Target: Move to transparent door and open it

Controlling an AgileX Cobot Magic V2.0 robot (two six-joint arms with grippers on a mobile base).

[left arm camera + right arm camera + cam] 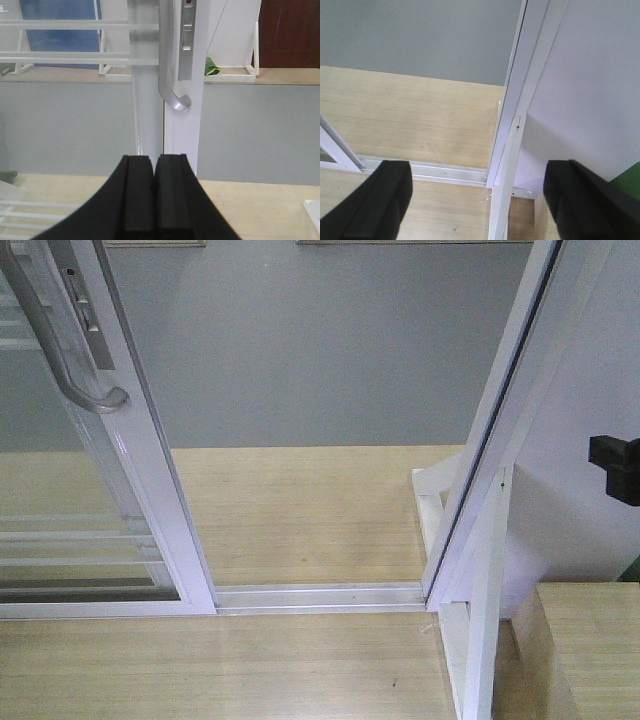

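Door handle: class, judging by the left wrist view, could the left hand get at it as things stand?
Probably yes. The handle hangs just above and ahead of the shut left hand with nothing between, but the hand must open first.

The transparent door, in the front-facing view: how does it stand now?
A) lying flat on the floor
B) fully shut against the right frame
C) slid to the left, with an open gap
C: the transparent door stands left, with bare floor track between it and the right frame.

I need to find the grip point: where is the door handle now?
In the front view the handle is at the upper left, on the door stile. In the left wrist view it hangs above the shut left gripper.
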